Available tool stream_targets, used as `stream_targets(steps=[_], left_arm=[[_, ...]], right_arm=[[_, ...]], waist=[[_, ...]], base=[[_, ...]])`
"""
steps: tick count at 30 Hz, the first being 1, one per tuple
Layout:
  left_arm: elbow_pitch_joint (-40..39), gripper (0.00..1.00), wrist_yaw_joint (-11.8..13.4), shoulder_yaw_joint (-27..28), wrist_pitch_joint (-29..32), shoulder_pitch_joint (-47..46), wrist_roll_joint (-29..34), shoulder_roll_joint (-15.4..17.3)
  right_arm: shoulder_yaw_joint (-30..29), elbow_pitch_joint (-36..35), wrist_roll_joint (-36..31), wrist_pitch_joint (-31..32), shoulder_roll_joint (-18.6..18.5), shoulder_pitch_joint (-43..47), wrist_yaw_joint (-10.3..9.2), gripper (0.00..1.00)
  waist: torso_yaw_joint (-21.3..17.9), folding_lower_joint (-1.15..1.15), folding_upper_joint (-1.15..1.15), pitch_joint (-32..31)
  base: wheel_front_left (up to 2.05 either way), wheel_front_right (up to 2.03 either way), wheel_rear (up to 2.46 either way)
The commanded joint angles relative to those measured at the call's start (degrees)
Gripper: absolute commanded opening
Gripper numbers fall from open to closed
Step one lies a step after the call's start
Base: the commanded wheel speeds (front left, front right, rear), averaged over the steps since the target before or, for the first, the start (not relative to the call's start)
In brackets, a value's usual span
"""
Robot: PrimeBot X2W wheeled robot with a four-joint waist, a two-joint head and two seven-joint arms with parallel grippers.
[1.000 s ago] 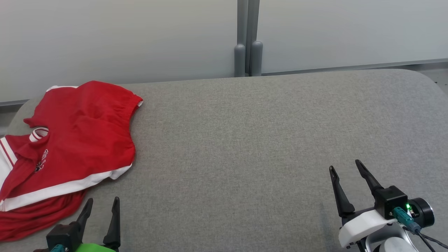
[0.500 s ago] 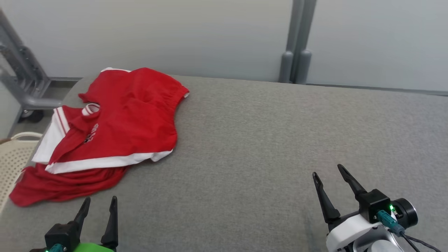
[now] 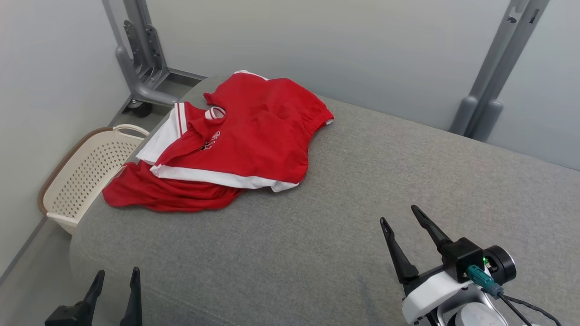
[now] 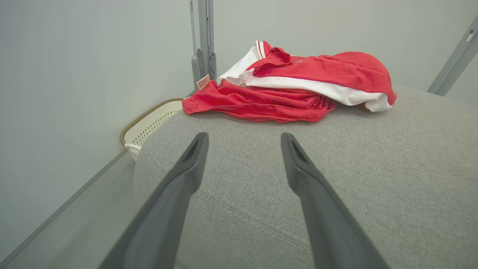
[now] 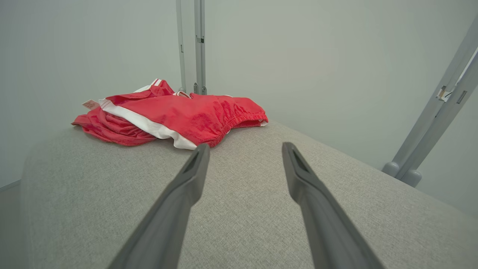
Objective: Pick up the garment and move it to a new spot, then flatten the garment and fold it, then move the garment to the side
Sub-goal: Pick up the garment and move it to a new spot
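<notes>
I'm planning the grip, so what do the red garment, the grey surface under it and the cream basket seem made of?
Red garment: thin, faintly glossy fabric, likely synthetic sportswear; it lies in soft crumpled folds. Grey surface: padded upholstery, coarse matte weave, stitched seam. Cream basket: probably moulded plastic; perforated walls, brown rim.

Garment print too small to read; basket partly behind cushion; left gripper cut at bottom edge

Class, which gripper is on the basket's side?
The left gripper, lower left in the head view, below the cream basket; the right gripper is across the cushion.
</notes>
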Motion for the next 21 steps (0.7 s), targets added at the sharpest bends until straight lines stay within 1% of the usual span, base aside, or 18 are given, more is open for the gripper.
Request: stream_targets(steps=[1,6,9,11,12,14,18,21], left_arm=[[-0.16,1.0,-0.14,0.12,-0.18,0.05,-0.48,0.23],[1.14,1.0,-0.15,-2.13,0.05,-2.86,-2.65,0.61],[0.39,1.0,-0.14,-5.15,3.75,-7.23,-5.71,1.19],[-0.21,1.0,-0.15,-7.57,8.61,-11.35,-8.76,1.59],[-0.72,1.0,-0.15,-9.25,11.51,-13.95,-9.66,2.3],[-1.41,1.0,-0.16,-12.0,17.87,-20.02,-13.76,2.43],[-0.39,1.0,-0.16,-18.0,30.44,-31.91,-19.16,3.26],[2.31,1.0,-0.15,-20.94,38.71,-39.97,-23.72,2.23]], right_arm=[[-0.08,0.02,0.35,-0.2,-0.17,-0.07,0.01,1.0],[-0.73,-0.9,0.26,-0.2,-0.44,1.12,0.01,1.0],[-0.84,-1.75,-0.21,-0.2,-1.45,0.35,0.01,1.0],[-0.92,-2.37,-0.43,-0.2,-2.29,-0.58,0.01,1.0],[-1.0,-2.65,-0.58,-0.2,-2.75,-1.04,0.01,1.0],[-0.89,-3.47,-1.09,-0.2,-3.78,-2.54,0.01,1.0],[0.89,-4.37,-1.55,-0.2,-5.57,-5.83,0.01,1.0],[2.42,-4.59,-1.36,-0.2,-6.48,-8.44,0.01,1.0]], waist=[[2.14,0.0,0.69,-0.08],[2.18,0.0,0.69,1.09],[1.99,0.0,0.69,3.73],[2.04,0.0,0.69,5.7],[2.1,0.0,0.69,6.7],[2.11,0.0,0.69,9.6],[1.1,0.0,0.69,14.83],[-0.46,0.0,0.69,17.7]], base=[[0.0,0.0,0.0],[0.0,0.0,0.0],[0.0,0.0,0.0],[0.0,0.0,0.0],[0.0,0.0,0.0],[0.0,0.0,0.0],[0.0,0.0,0.0],[0.0,0.0,0.0]])
